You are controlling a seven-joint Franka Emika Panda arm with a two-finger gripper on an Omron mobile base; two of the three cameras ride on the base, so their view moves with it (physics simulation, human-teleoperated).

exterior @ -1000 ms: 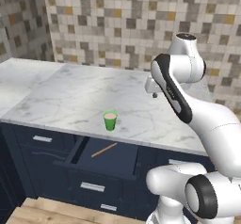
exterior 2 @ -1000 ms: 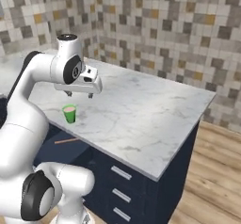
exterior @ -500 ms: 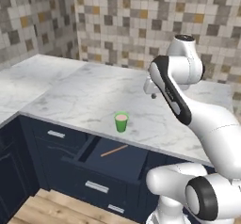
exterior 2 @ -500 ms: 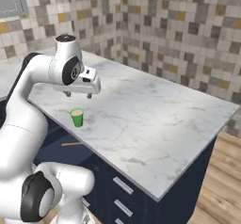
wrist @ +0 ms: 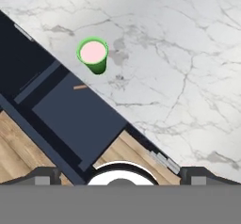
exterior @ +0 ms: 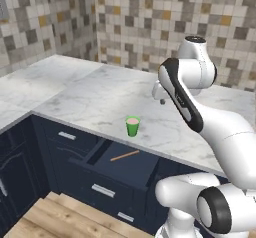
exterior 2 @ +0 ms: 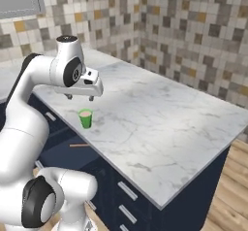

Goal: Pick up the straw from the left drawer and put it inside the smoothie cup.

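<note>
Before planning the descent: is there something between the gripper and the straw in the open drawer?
Yes, the counter's edge, over part of the straw. The open gripper hangs above the marble counter; the straw lies partly covered in the left drawer, below the smoothie cup.

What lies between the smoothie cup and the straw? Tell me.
Just the marble counter edge. In the left base view the smoothie cup stands near that edge, and the straw lies below it in the open left drawer, nothing else between.
</note>
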